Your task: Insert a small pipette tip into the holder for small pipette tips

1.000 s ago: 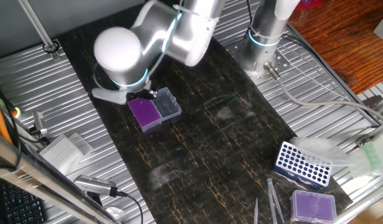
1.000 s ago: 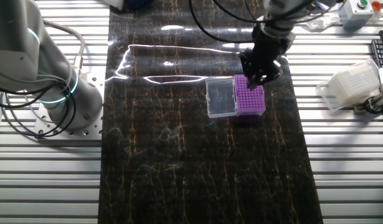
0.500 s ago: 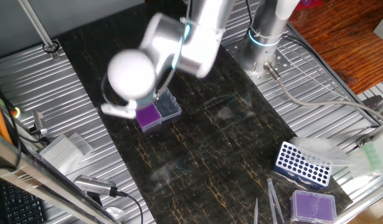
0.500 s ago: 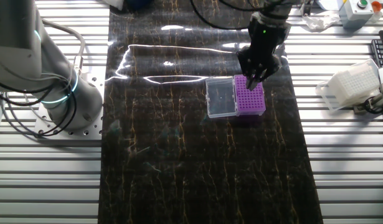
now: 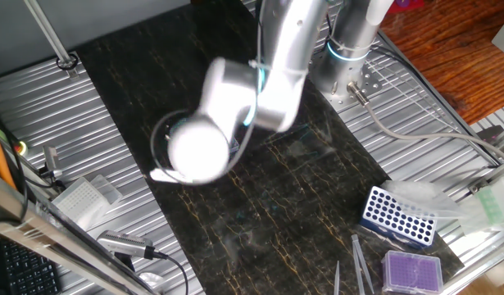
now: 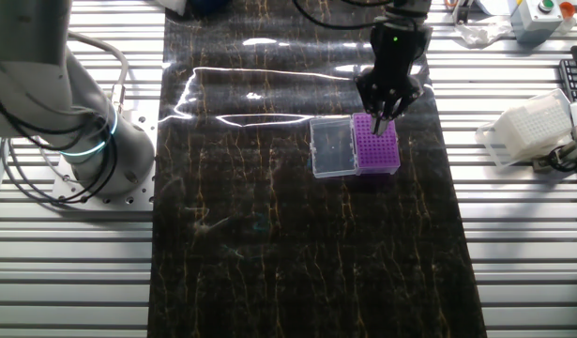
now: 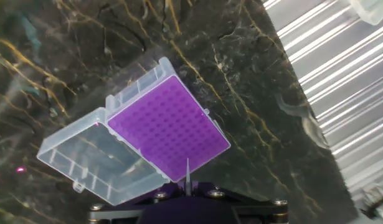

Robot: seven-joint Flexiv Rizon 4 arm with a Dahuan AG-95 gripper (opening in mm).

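Note:
The holder for small pipette tips has a bright purple gridded top [image 7: 167, 127] and a clear lid panel [image 7: 94, 155] joined beside it. It lies on the dark mat, and its purple top [image 6: 376, 147] also shows in the other fixed view. My gripper [image 7: 187, 185] is shut on the small pipette tip [image 7: 187, 169], a thin pale spike pointing at the near edge of the purple top. In the other fixed view my gripper [image 6: 381, 109] hangs just above the holder's far edge. In one fixed view the arm [image 5: 235, 106] hides the holder.
A blue rack with round holes [image 5: 397, 215], a purple box [image 5: 412, 270] with a clear lid on and grey tweezers [image 5: 360, 264] lie at the mat's near right. A white tip box [image 6: 530, 127] sits on the ribbed metal table [image 6: 513, 244] beside the mat.
The arm has swung over the holder and now hides it in one fixed view. The gripper has shifted slightly along the holder's far edge, still shut on the tip.

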